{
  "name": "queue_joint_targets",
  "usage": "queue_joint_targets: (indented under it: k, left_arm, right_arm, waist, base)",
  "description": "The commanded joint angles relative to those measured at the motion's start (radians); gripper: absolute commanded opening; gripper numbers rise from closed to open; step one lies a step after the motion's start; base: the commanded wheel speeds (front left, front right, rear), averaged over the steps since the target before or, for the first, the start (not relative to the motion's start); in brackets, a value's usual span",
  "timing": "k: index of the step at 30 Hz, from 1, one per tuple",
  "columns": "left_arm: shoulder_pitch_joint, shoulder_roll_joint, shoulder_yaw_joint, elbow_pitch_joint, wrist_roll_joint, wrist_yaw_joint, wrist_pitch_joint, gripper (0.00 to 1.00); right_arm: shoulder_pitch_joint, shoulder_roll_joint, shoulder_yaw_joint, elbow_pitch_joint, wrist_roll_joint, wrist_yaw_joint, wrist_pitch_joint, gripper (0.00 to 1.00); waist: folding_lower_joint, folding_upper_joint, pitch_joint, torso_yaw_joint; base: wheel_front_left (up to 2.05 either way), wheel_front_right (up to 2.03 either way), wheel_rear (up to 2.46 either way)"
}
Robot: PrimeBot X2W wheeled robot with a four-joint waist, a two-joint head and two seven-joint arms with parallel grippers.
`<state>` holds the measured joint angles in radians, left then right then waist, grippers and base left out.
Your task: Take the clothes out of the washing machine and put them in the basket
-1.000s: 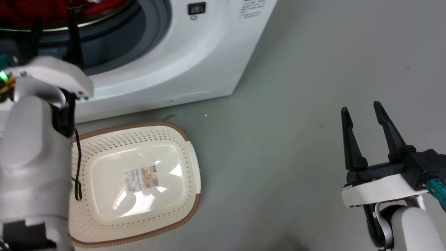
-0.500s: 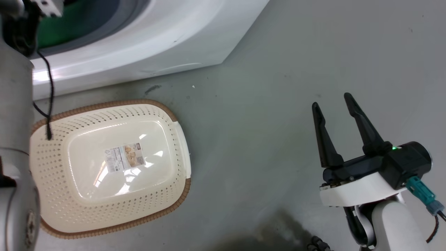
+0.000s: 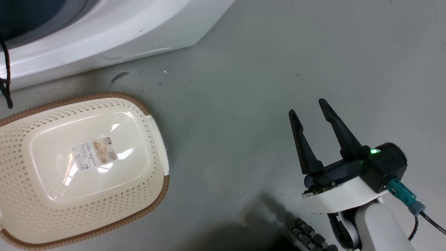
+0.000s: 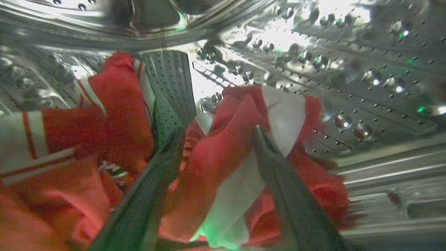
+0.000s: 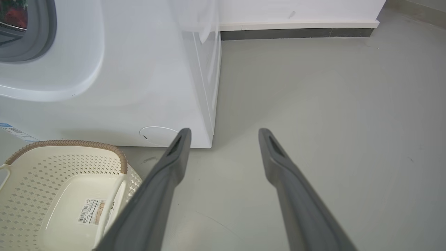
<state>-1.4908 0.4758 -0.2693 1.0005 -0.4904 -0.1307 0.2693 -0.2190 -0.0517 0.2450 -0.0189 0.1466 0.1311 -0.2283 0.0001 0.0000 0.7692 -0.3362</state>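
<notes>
**Left jaws spread over red cloth in the drum**

Left wrist view: the left jaws are inside the steel drum [image 4: 348, 62], standing wide and released. A red-and-white fold of the clothes [image 4: 226, 153] bulges up between the two fingers [image 4: 153, 184] at mid-frame. More red cloth is heaped at the left of that frame.

Over to the head view: the basket [image 3: 155, 139] sits on the floor [image 3: 244, 87] at lower left, with a label [image 3: 93, 153] on its bottom. It's near the washer [image 3: 104, 31] running across the upper left. At lower right, the right jaws hang parted above the floor, well apart from the basket.
</notes>
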Motion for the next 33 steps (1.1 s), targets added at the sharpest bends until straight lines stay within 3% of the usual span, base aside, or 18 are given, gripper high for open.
queue_joint_targets:
  k: [1, 10, 11, 12, 13, 22, 23, 25, 33]
  left_arm:
    - [-0.012, 0.009, -0.006, 0.004, -0.008, 0.0, 0.013, 1.0]
    - [-0.039, 0.045, -0.079, 0.03, -0.077, 0.0, 0.218, 1.0]
    - [-0.032, 0.043, -0.085, 0.035, -0.083, 0.0, 0.236, 0.45]
    - [-0.03, 0.048, -0.091, 0.035, -0.08, 0.0, 0.236, 0.1]
    - [-0.03, 0.054, -0.092, 0.037, -0.079, 0.0, 0.233, 0.0]
    - [-0.025, 0.071, -0.094, 0.018, -0.06, 0.035, 0.108, 0.0]
    - [-0.015, 0.073, -0.097, 0.006, -0.042, 0.053, 0.017, 0.0]
    - [-0.003, 0.071, -0.099, -0.005, -0.028, 0.069, -0.067, 0.0]
    - [0.085, 0.049, -0.111, 0.013, 0.004, 0.084, -0.376, 0.0]
  right_arm:
    - [-0.011, 0.003, 0.004, 0.004, 0.003, -0.001, -0.003, 1.0]
    - [-0.016, 0.003, 0.052, 0.023, 0.039, -0.001, -0.014, 1.0]
    - [-0.018, 0.003, 0.055, 0.026, 0.043, -0.001, -0.015, 1.0]
    - [-0.021, 0.003, 0.059, 0.028, 0.046, -0.001, -0.016, 1.0]
    - [-0.023, 0.002, 0.063, 0.03, 0.05, -0.001, -0.017, 1.0]
    - [-0.036, 0.003, 0.069, 0.051, 0.068, -0.001, -0.026, 1.0]
    - [-0.036, 0.003, 0.063, 0.056, 0.066, -0.001, -0.027, 1.0]
    - [-0.04, 0.003, 0.055, 0.058, 0.061, -0.001, -0.027, 1.0]
    - [-0.033, 0.003, 0.031, 0.07, 0.047, -0.001, -0.023, 1.0]
  waist:
    - [-0.0001, 0.0, 0.009, -0.01]
    - [-0.0001, 0.0, 0.03, -0.045]
    - [-0.0001, 0.0, 0.031, -0.048]
    - [-0.0001, 0.0, 0.031, -0.05]
    - [-0.0001, 0.0, 0.03, -0.052]
    - [-0.0001, 0.0, 0.012, -0.058]
    - [-0.0001, 0.0, 0.001, -0.054]
    - [-0.0001, 0.0, -0.011, -0.048]
    - [-0.0001, 0.0, -0.092, -0.019]
  base:
    - [0.0, 0.0, 0.0]
    - [0.0, 0.0, 0.0]
    - [0.0, 0.0, 0.0]
    - [0.0, 0.0, 0.0]
    - [0.0, 0.0, 0.0]
    - [0.0, 0.0, 0.0]
    - [0.0, 0.0, 0.0]
    - [0.0, 0.0, 0.0]
    - [0.0, 0.0, 0.0]
